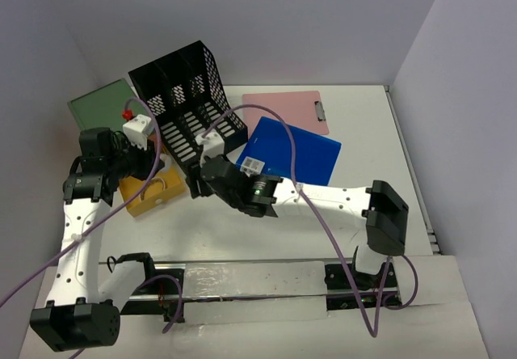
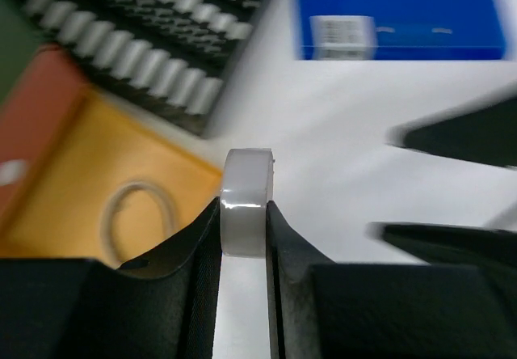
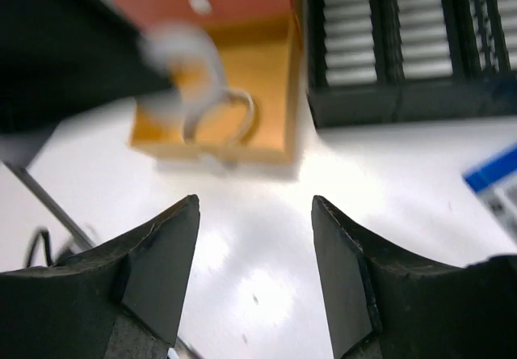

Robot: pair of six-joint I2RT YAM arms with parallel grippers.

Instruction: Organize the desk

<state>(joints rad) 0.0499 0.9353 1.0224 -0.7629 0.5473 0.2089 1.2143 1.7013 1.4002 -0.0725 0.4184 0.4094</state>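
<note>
My left gripper (image 2: pixel 245 213) is shut on a white tape roll (image 2: pixel 246 201), held upright by its flat sides well above the white desk (image 2: pixel 323 133). It hangs at the right edge of a yellow open tray (image 2: pixel 73 189) with a pale ring (image 2: pixel 137 217) lying inside. My right gripper (image 3: pixel 254 205) stands open and empty over the bare desk (image 3: pixel 258 278), facing the tray (image 3: pixel 266 76) and the blurred tape roll (image 3: pixel 182 48). In the top view the two grippers nearly meet: left gripper (image 1: pixel 166 166), right gripper (image 1: pixel 198 183), both beside the tray (image 1: pixel 149 196).
A black mesh file organizer (image 1: pixel 190 100) stands just behind the tray and both grippers. A blue book with a white label (image 1: pixel 291 153) lies to its right, partly over a pink clipboard (image 1: pixel 287 108). A green box with drawers stands at the back left. Walls enclose the desk.
</note>
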